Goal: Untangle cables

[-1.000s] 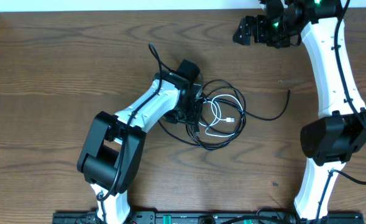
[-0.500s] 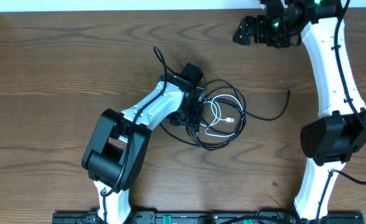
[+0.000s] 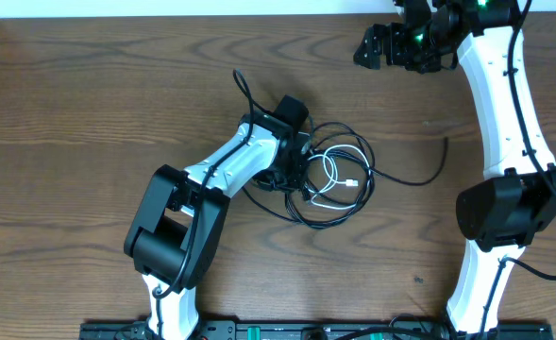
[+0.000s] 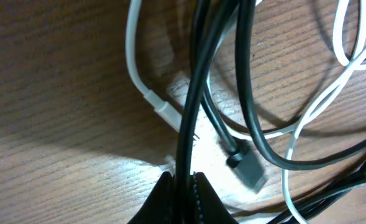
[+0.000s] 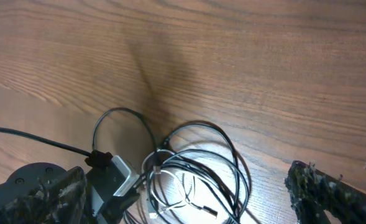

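Two cables: a black cable [image 4: 190,106] and a white cable [image 4: 131,56], heaped in one tangle on the wooden table [image 3: 89,113], directly under and just ahead of the left gripper [image 4: 184,193].
Left gripper: down in the tangle, fingertips together and pinched on one strand of the black cable. In the wrist view only black shows between the tips, and the strand runs straight away from them.
Black cable, layout: several overlapping loops lie beyond the left gripper, on the side away from its arm. One loose tail leaves the heap toward the right arm's side and curls up to a free end, well apart from both grippers.
Black plug [image 4: 248,169]: small and dark, flat on the table just beyond the left fingertips and to their right in the wrist view, not touching them.
White cable, layout: threaded among the black loops. One run lies left of the pinched strand, with its white connector sleeve [image 4: 165,111] just beside that strand. Other runs curve off to the right.
Right gripper [image 3: 370,47]: raised near the far edge of the table, well apart from the tangle. Its jaws stand wide apart with nothing between them, and the tangle lies ahead of it in its wrist view.
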